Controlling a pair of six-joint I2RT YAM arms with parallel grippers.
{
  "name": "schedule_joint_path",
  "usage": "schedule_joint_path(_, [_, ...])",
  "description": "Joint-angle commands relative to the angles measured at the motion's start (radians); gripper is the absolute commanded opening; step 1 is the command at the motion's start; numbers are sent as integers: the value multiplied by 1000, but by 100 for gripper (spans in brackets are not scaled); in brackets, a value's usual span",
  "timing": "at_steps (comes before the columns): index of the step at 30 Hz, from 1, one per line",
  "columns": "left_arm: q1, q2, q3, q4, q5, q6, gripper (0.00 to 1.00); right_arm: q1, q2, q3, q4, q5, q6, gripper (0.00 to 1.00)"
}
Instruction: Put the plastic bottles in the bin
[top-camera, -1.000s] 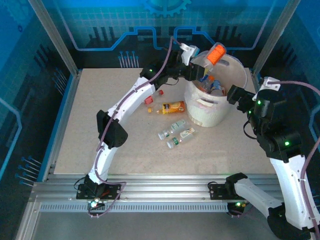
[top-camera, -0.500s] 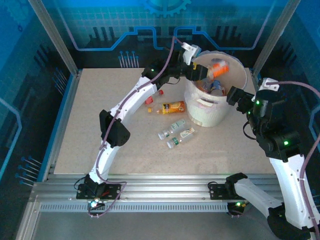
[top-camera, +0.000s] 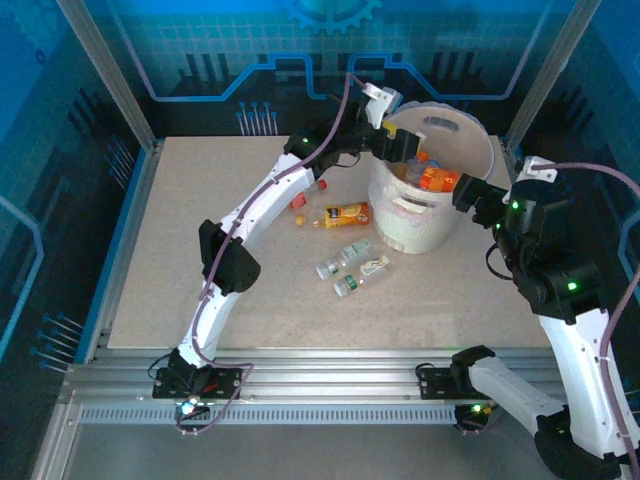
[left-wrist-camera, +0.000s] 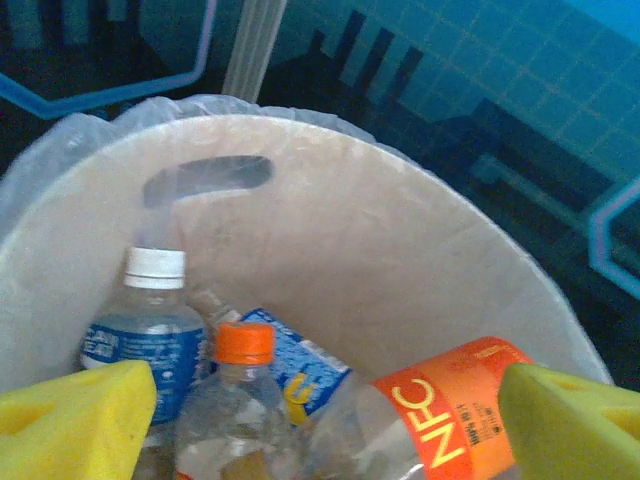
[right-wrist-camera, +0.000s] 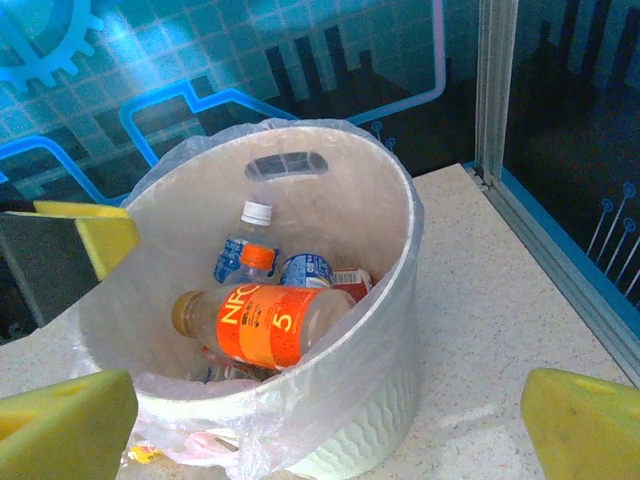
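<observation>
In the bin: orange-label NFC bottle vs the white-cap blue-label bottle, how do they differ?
Pose: the orange-label bottle lies on its side on top; the blue-label bottle stands about upright below the handle slot. Size: the orange-label bottle looks bigger than the blue-label bottle. Both are clear plastic, inside the bin.

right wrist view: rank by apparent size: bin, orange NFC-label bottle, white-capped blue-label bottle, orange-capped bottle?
1. bin
2. orange NFC-label bottle
3. white-capped blue-label bottle and orange-capped bottle: unranked, since both are mostly hidden behind the NFC bottle and sit farther from the camera.
</observation>
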Motion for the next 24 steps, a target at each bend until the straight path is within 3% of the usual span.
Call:
schedule_joint_path(1, [-4, -104, 14, -13, -109, 59, 99, 14, 17, -1, -13, -40, -10, 100])
schedule_joint_path(8, [-4, -388, -318, 138, -280, 106, 99, 59, 71, -18, -17, -53, 33, 100])
schedule_joint_path(16, [25, -712, -798, 357, -463, 66, 99, 298, 127, -64, -89, 188, 195, 100])
schedule_joint_path(24, [109, -961, -1225, 480, -559, -106, 99, 521, 193, -199, -135, 231, 458, 100])
